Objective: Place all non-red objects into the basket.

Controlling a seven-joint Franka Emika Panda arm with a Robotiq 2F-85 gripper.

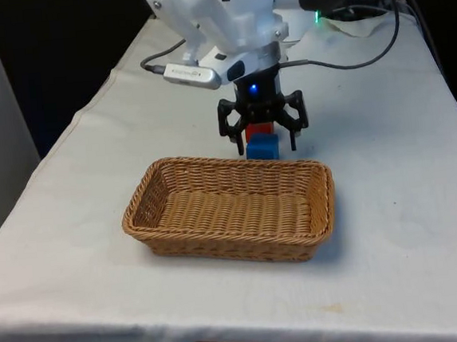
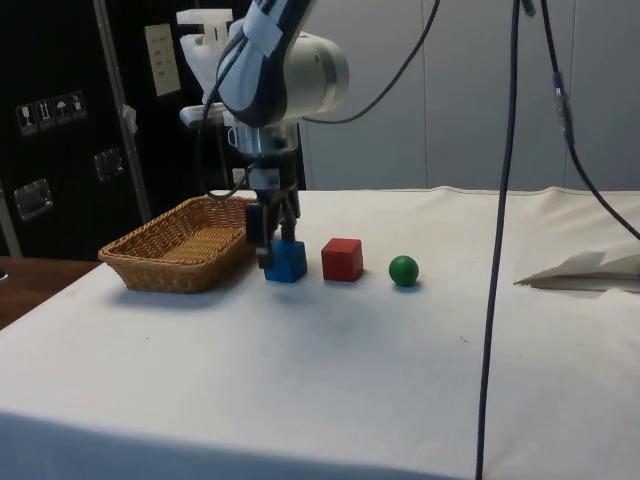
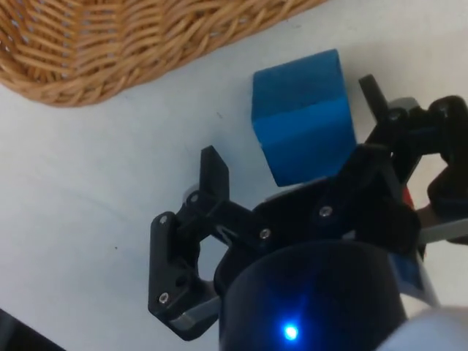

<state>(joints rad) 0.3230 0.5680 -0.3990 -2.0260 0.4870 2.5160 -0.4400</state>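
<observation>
Black two-finger end effector (image 1: 264, 140) low over blue cube (image 1: 262, 146), fingers spread wide either side, gripping nothing. Blue cube on white-clothed tabletop (image 1: 399, 204), just beside far rim of empty rectangular woven wicker basket (image 1: 227, 205). Side view adds row away from basket: blue cube (image 2: 286, 261), red cube (image 2: 342, 259), small green ball (image 2: 403, 270). Wrist view: cube (image 3: 303, 117) between spread fingers (image 3: 214, 175), apparently untouched.

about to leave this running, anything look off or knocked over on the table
Nothing stands out. The basket sits flat and empty, the blue cube, red cube and green ball rest in a row on the cloth, and the open gripper straddles the blue cube.
</observation>
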